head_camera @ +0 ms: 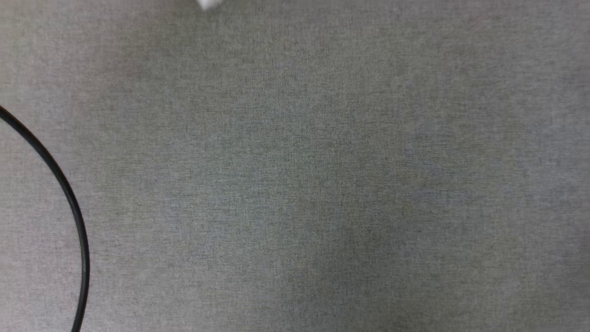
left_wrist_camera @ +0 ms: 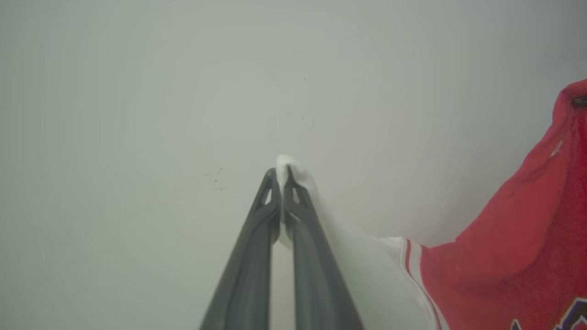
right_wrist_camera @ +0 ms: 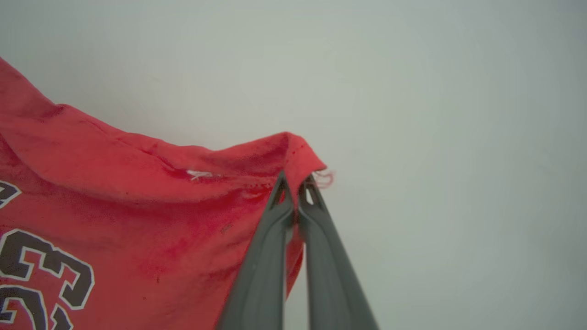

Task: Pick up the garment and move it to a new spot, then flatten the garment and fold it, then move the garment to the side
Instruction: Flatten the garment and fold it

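Note:
The garment [left_wrist_camera: 513,256] is a red jersey with a white sleeve and red-and-white striped trim, and it hangs to the right in the left wrist view. My left gripper [left_wrist_camera: 279,174] is shut on the tip of that white sleeve. In the right wrist view the garment [right_wrist_camera: 114,201] spreads to the left, with black white-edged lettering at the lower left. My right gripper [right_wrist_camera: 296,181] is shut on a red hemmed corner of it. A small white bit of cloth [head_camera: 208,3] pokes in at the top edge of the head view.
A grey woven surface [head_camera: 322,184] lies below in the head view. A thin black cable [head_camera: 69,198] curves across its left side. Behind both grippers in the wrist views is a plain pale wall [left_wrist_camera: 183,91].

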